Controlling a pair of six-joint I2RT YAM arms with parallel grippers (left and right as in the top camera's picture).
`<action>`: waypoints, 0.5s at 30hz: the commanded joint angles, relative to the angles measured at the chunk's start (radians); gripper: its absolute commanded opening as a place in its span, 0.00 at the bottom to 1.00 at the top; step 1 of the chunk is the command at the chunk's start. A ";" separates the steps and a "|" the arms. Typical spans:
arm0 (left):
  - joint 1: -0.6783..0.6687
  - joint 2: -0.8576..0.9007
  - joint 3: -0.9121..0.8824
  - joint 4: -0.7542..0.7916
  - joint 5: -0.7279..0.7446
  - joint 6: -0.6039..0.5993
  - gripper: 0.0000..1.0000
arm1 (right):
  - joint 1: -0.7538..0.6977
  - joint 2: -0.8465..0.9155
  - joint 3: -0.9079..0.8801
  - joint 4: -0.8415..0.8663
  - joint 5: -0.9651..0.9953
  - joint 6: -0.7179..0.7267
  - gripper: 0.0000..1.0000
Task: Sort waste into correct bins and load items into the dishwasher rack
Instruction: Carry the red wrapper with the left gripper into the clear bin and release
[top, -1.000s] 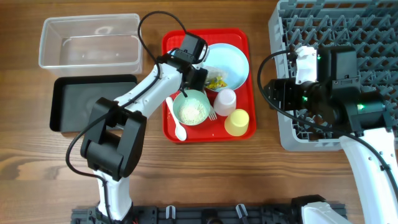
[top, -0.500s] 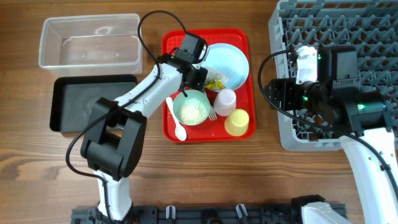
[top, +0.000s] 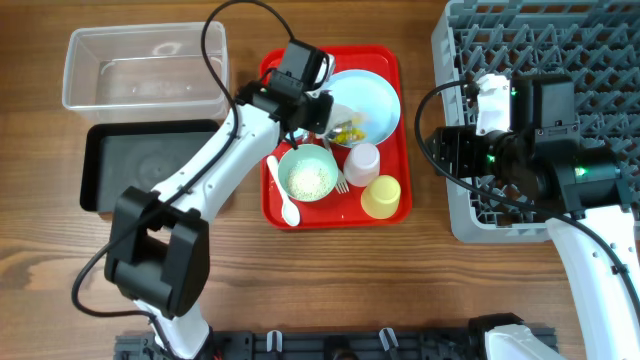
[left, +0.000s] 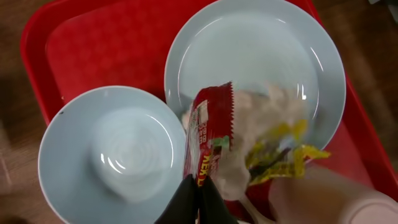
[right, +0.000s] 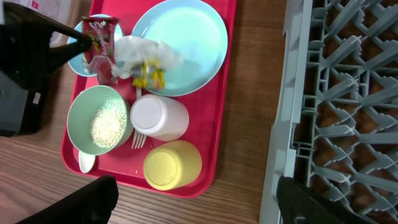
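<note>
Red wrapper (left: 211, 134), glossy, crinkled: lower edge pinched in left pincer (left: 198, 190), jaws fully closed, over round blue plate (left: 249, 50) rim | crumpled white tissue (left: 267, 106), yellow wrapper (left: 283, 158): on plate, just right of wrapper | right pincer (right: 196, 186): spread wide, empty, beside grey lattice rack (right: 348, 93)

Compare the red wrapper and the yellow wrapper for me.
Grip: the red wrapper is pinched at its lower edge by the shut left tool; no tool touches the yellow wrapper.
Pose: the red wrapper stands up, fairly flat; the yellow wrapper lies crumpled at the edge of the blue plate, beside the white tissue.
Shared: both are small crinkly wrappers over the red tray.
</note>
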 joint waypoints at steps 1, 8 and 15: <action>0.001 -0.013 0.012 -0.029 0.012 -0.020 0.04 | -0.005 -0.011 0.016 -0.007 0.018 0.014 0.86; 0.061 -0.093 0.022 -0.032 0.008 -0.081 0.04 | -0.005 -0.011 0.016 -0.014 0.018 0.014 0.86; 0.254 -0.232 0.026 0.073 -0.015 -0.098 0.04 | -0.005 -0.009 0.016 -0.013 0.018 0.014 0.86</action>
